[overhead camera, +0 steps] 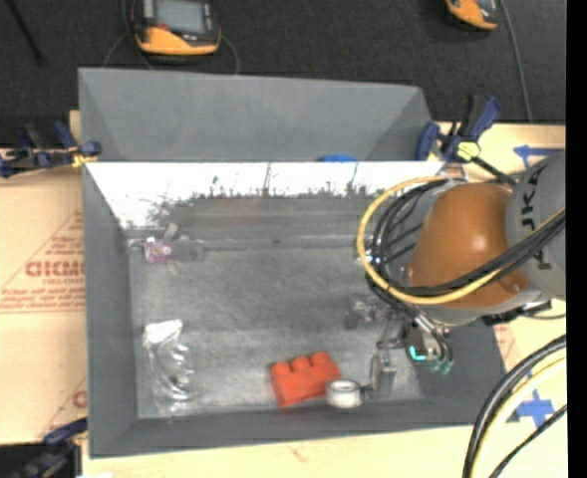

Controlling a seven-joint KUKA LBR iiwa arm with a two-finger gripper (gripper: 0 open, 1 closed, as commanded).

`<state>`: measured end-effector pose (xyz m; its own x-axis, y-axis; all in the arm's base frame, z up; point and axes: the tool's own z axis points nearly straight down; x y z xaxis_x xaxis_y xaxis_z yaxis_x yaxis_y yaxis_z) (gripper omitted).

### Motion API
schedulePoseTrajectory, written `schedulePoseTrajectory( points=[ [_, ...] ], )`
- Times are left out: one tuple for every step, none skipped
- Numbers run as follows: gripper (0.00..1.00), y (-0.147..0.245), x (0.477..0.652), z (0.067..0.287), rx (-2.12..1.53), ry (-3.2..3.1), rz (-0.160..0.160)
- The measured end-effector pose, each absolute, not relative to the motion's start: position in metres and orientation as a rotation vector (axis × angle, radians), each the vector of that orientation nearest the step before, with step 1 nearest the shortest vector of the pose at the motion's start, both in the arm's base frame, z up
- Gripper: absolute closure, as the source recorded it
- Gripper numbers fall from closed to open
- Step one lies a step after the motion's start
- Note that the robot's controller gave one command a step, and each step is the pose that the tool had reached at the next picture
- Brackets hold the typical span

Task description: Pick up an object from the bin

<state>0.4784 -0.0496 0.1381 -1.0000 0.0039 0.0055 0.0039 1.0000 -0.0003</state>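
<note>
Gripper [383, 371] low by the grey metal bin's [273, 431] near wall, nothing lifted yet.
A small round white cap [344, 394] and a red plastic toy brick [303, 378] lie just beside it; whether the claw is apart or together cannot be told, so grasp and lift apparently remain. The near wall crowds it; open floor lies beyond, past crumpled clear plastic [168, 361] to a small purple piece [158, 250] far back.

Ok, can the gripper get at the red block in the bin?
Probably yes: the gripper hangs close beside the red block, whose top is bare; a small white cap lies between them.
</note>
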Motion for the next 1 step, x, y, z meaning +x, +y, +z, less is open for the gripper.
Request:
schedulePoseTrajectory(
  points=[
    [0.00, -0.0024, 0.4769, 0.0728, 0.022, -3.155, -0.002]
  ],
)
